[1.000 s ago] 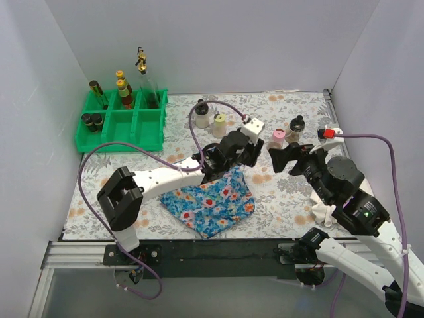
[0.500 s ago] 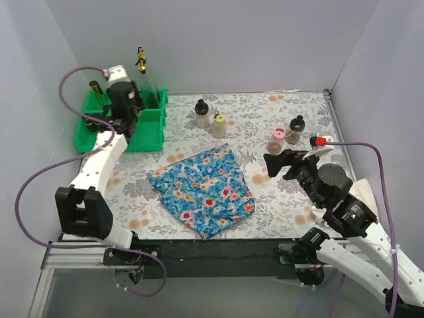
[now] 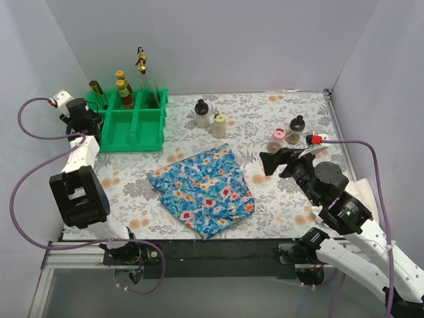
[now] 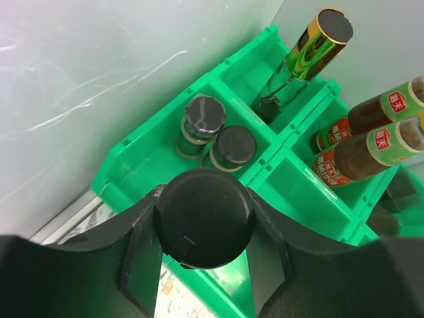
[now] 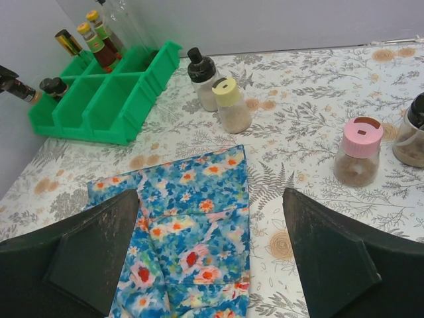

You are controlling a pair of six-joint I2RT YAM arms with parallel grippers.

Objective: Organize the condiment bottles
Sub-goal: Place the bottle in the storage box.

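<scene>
**Left gripper** (image 4: 204,246): the jaws are closed narrow on a black-capped jar (image 4: 204,213), with one finger on either side of its cap. The jar is held over the left end of the green tray (image 4: 129,162).

**Tray contents:**
- The front-left compartment, just beyond the held jar, holds two dark black-capped jars (image 4: 203,118). They stand upright and touch each other.
- The compartment behind that one holds a gold-capped bottle (image 4: 317,45).
- The back-middle compartment holds two red-labelled sauce bottles (image 4: 371,151) side by side.
- The back-right compartment holds the tall clear gold-topped bottle (image 3: 142,73), which stands upright.

**Right gripper** (image 5: 211,199): the jaws are wide apart with nothing between them. It hovers over the table (image 3: 258,109), well to the right of the tray.

**Obstruction:** a blue floral cloth (image 5: 192,245) lies spread on the table between the tray and this gripper, but it stops short of the open fingers.

**Loose items, all upright on the table to the right of the tray:**
- Near the tray's right end, a white black-capped bottle (image 5: 203,78) stands with a cream shaker (image 5: 232,105) just beside it.
- Farther from the tray, a pink-lidded shaker (image 5: 358,152) stands close to a dark jar (image 5: 412,132).
</scene>
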